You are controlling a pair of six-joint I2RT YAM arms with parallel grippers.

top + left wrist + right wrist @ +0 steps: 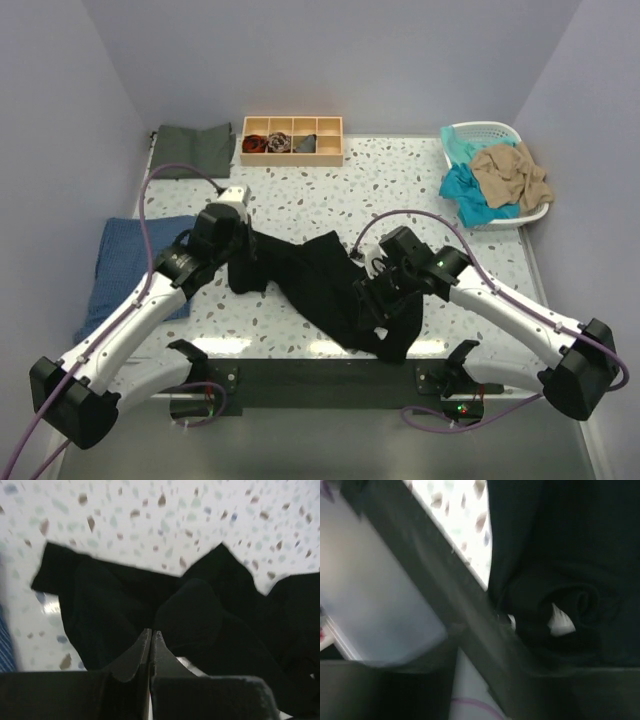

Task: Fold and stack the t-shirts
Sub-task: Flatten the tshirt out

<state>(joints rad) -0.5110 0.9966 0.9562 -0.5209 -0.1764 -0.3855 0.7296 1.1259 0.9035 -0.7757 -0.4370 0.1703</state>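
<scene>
- Here's the black t-shirt, sprawled and crumpled across the near middle of the table, not yet folded.
- The left gripper is clenched at the shirt's left end with cloth bunched at its tips, likely a pinch to spread it flat.
- The right gripper sits over the right end, but its wrist view is blurred, so I can't tell its grip.
- The teal t-shirt and tan t-shirt wait in the basket, far right.

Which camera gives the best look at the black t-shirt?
Top external: nearly the whole black t-shirt shows, crumpled between the arms. Left wrist shows only bunched folds up close; right wrist is blurred, with dark folds and a white tag.
</scene>
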